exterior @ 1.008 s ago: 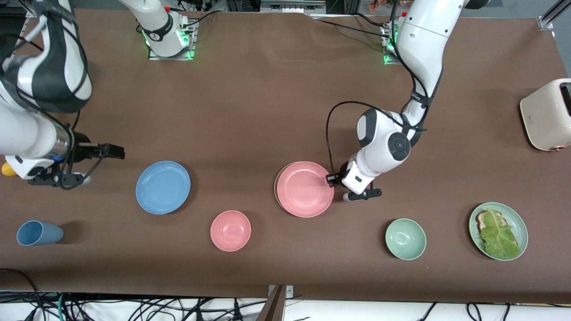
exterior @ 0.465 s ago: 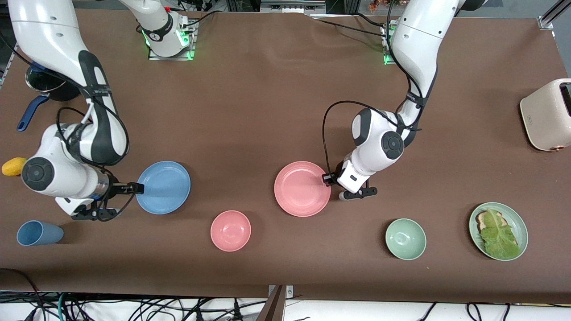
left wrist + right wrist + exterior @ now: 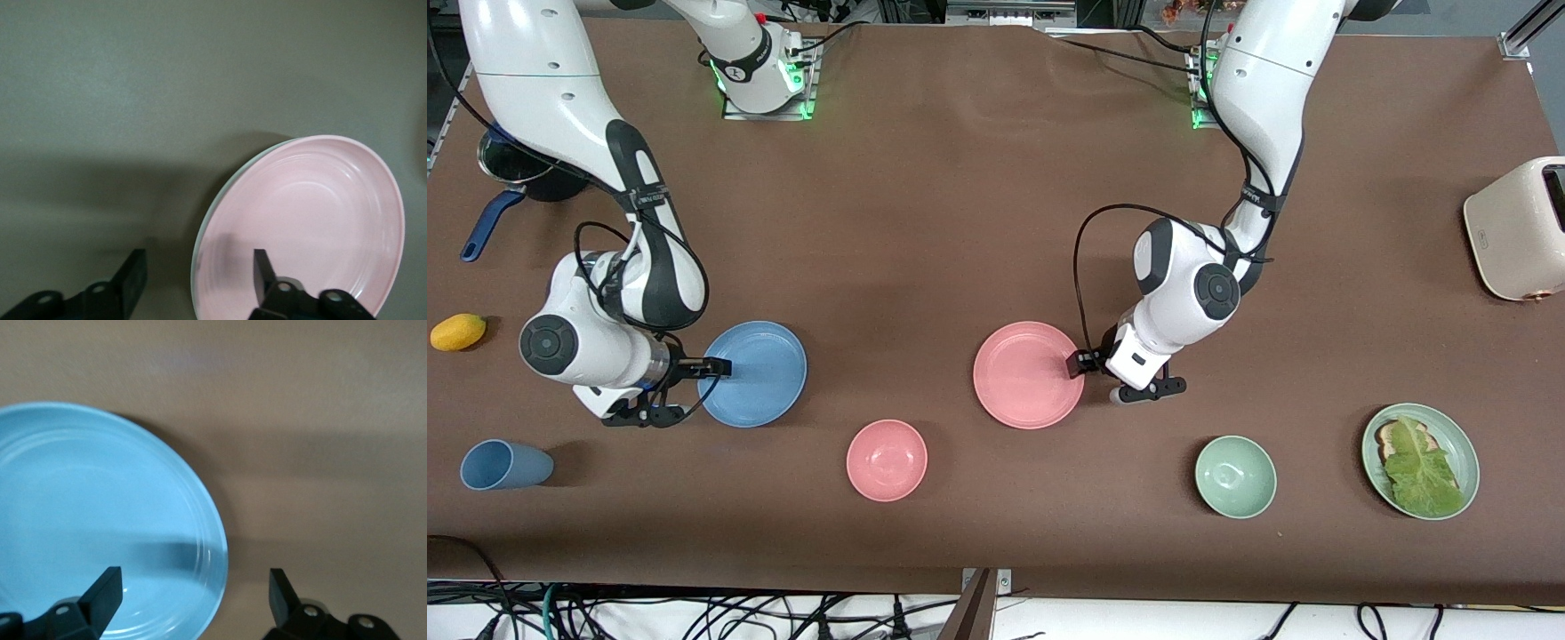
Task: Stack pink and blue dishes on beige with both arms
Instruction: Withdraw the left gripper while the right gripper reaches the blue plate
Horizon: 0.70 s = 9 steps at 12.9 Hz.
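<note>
The salmon pink plate lies on the beige plate, of which only a thin pale rim shows under it. My left gripper is open at the pink plate's edge toward the left arm's end. Its midpoint sits at the rim, one finger over the plate and one over bare table. The sky blue plate lies flat toward the right arm's end. My right gripper is open and straddles its rim, with the blue plate under one finger.
Nearer the front camera stand a deep pink bowl, a blue cup, a pale green bowl and a green plate with toast and lettuce. A beige toaster, a yellow fruit and a dark pot sit at the table's ends.
The right arm swung in from the table's end and brought its open gripper to the blue plate's rim. The pink plate shifted to cover the beige plate almost fully. The left gripper stayed at the rim.
</note>
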{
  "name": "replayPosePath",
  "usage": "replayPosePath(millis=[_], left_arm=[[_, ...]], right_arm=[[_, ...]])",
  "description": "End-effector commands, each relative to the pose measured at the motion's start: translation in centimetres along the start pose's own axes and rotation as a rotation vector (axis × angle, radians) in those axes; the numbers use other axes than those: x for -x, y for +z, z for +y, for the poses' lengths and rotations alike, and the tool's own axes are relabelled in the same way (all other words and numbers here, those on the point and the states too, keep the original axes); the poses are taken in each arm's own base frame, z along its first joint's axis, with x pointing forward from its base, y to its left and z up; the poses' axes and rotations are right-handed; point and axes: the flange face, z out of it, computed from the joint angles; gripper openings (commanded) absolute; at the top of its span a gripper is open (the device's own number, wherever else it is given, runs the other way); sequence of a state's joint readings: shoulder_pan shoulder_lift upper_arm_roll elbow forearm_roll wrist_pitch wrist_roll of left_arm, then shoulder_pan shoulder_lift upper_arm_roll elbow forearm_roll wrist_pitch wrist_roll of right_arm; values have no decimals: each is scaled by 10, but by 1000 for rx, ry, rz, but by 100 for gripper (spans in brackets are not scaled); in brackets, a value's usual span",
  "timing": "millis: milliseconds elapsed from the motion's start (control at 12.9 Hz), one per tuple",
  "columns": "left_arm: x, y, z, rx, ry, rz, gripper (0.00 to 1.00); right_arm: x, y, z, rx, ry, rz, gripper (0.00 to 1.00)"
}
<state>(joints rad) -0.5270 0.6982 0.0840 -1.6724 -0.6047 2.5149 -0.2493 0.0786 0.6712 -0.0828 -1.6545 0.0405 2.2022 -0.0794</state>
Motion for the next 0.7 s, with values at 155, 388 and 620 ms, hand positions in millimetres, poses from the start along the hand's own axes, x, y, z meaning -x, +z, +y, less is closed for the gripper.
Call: replayPosePath(millis=[155, 388, 620], left_arm=[[-32, -93, -9, -49, 19, -132, 92], [-61, -149, -31, -105, 46, -219, 99], [-80, -184, -63, -103, 153, -265, 99]], right_arm=[[12, 6, 26, -20, -22, 2, 83], [11, 9, 27, -19, -19, 17, 73], [11, 10, 24, -23, -21, 19, 61]])
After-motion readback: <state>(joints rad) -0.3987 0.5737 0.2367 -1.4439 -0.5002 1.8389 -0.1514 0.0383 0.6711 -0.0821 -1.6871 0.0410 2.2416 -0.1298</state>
